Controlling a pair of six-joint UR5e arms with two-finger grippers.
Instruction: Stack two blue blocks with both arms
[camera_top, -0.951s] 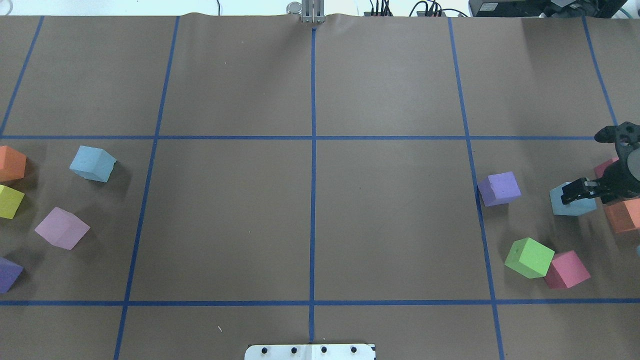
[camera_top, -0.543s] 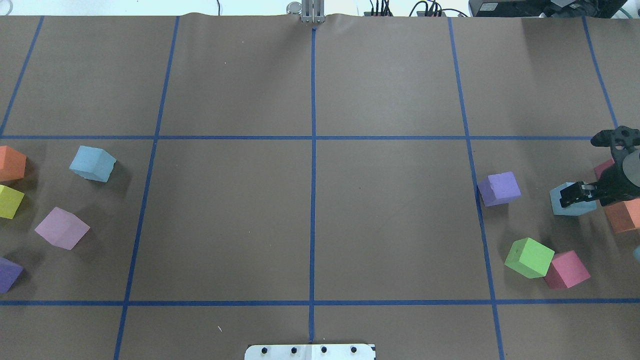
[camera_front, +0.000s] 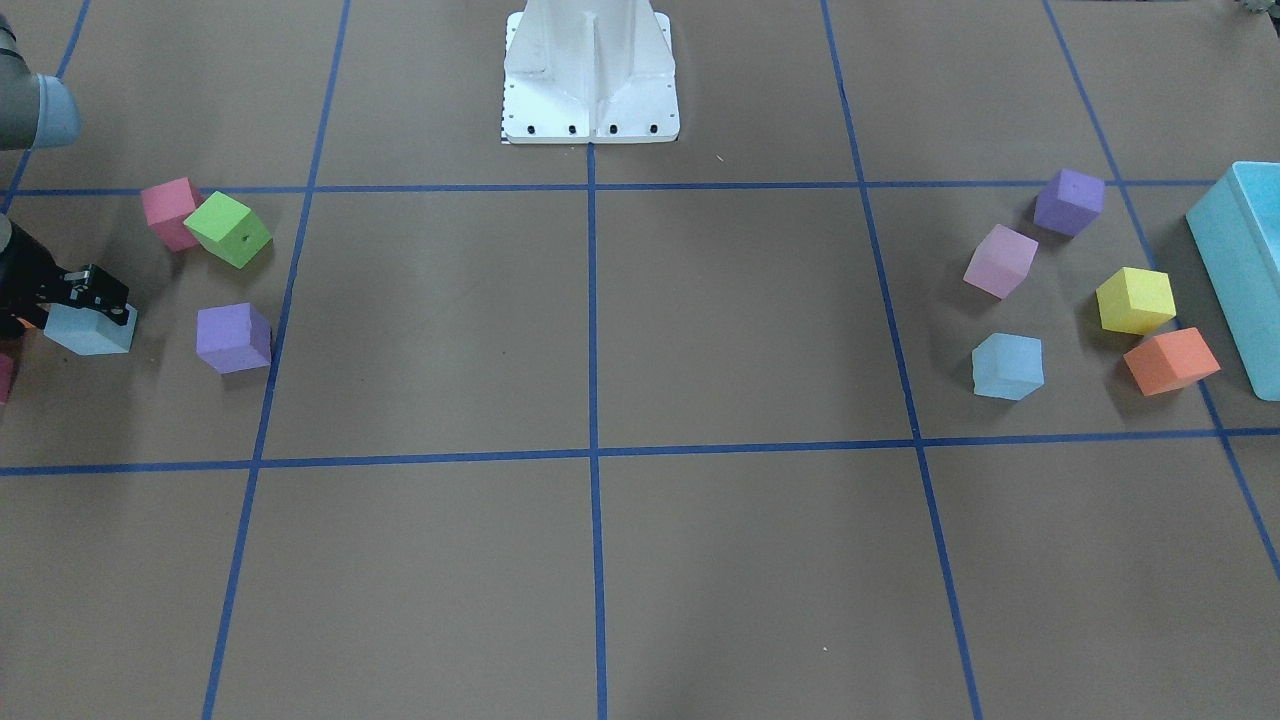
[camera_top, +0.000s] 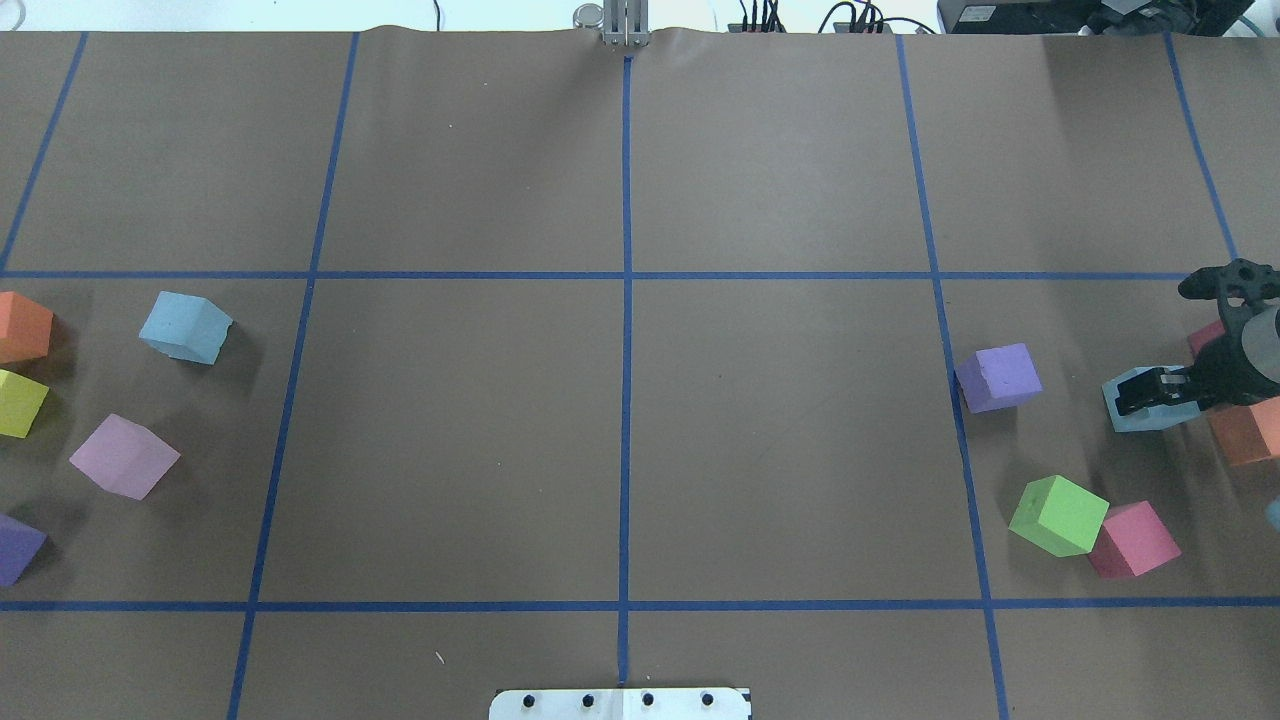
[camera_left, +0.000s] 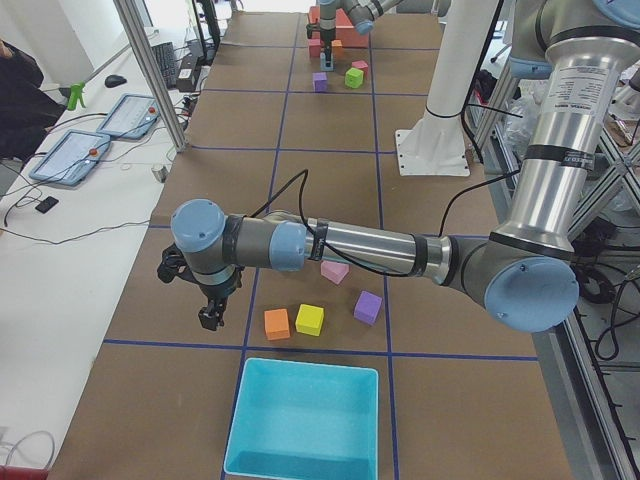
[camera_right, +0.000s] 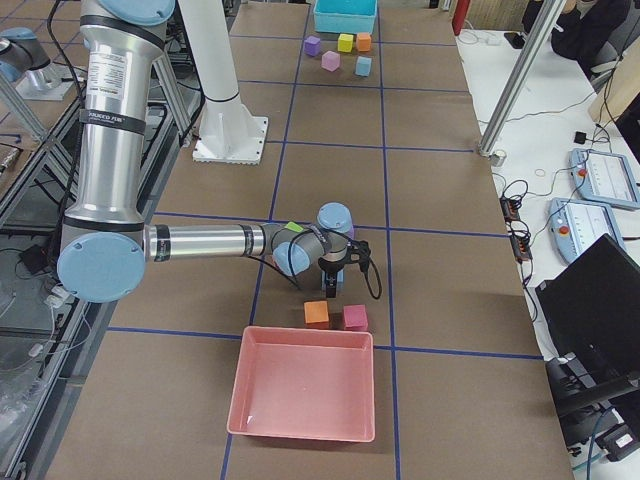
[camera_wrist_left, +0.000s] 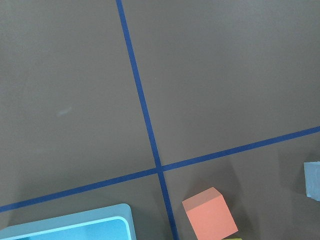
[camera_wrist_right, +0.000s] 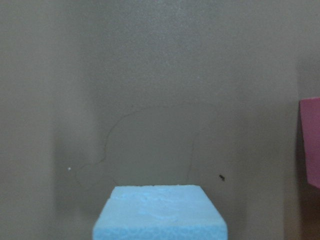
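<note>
One pale blue block lies at the table's right, between the fingers of my right gripper, which is still open and just starting to close. It fills the bottom of the right wrist view, and also shows in the front view. The other blue block sits free on the left side, at the edge of the left wrist view. My left gripper shows only in the left side view, hanging over the table near the orange cube; it is open.
A purple cube, a green cube, a pink-red cube and an orange cube surround the right gripper. Orange, yellow, pink and purple cubes lie left. A turquoise box and a pink tray stand at the table's ends.
My right gripper has sunk lower over the blue block and its fingers are only starting to close on it; the block has shifted slightly. Nothing else on the table has moved.
</note>
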